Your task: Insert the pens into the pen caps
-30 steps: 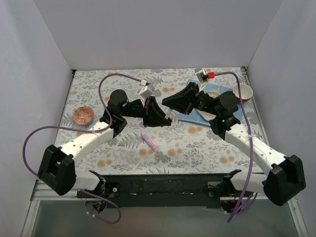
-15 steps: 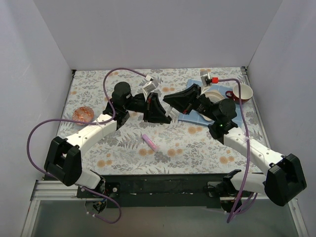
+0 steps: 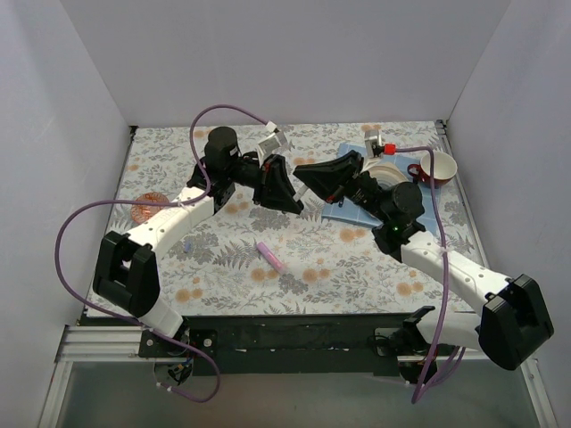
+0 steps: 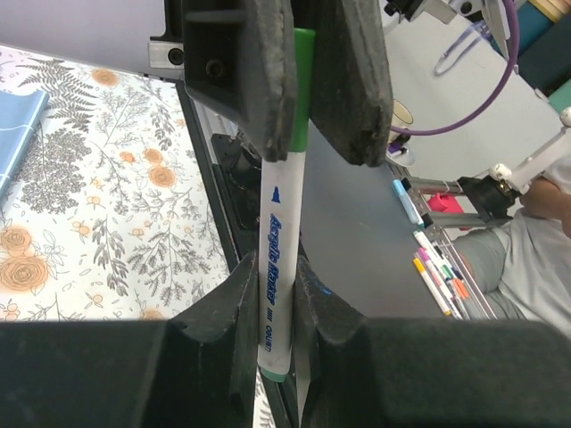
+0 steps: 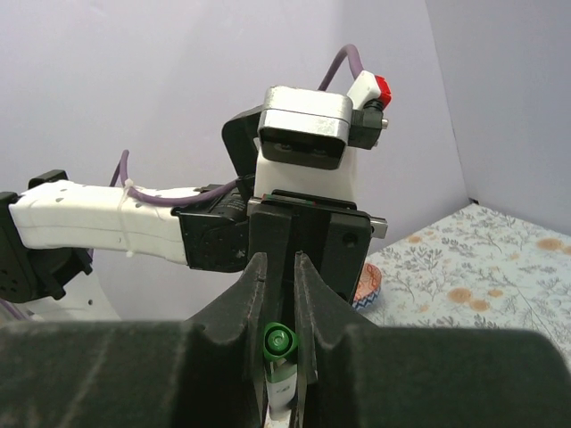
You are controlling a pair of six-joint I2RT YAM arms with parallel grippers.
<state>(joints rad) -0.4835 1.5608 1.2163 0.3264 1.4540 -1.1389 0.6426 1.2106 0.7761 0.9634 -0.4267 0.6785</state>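
Observation:
A white pen (image 4: 278, 241) with blue lettering stands between the fingers of my left gripper (image 4: 275, 276), which is shut on its barrel. Its far end sits in a green pen cap (image 4: 301, 89), and my right gripper (image 4: 308, 147) is shut on that cap. In the right wrist view the green cap (image 5: 278, 341) shows end-on between my right gripper's (image 5: 278, 263) fingers, with the white barrel below it. From above, the left gripper (image 3: 284, 189) and the right gripper (image 3: 308, 181) meet tip to tip over the table's middle. A pink-lilac pen (image 3: 270, 257) lies on the cloth in front of them.
A blue mat (image 3: 346, 211) with a white plate (image 3: 385, 169) lies under the right arm. A red and white cup (image 3: 438, 167) stands at the back right. A patterned orange bowl (image 3: 147, 208) sits at the left, partly behind the left arm's cable.
Both grippers have shifted a little toward the back of the table, still joined at the pen. The left arm has swung further back and its elbow has moved slightly right.

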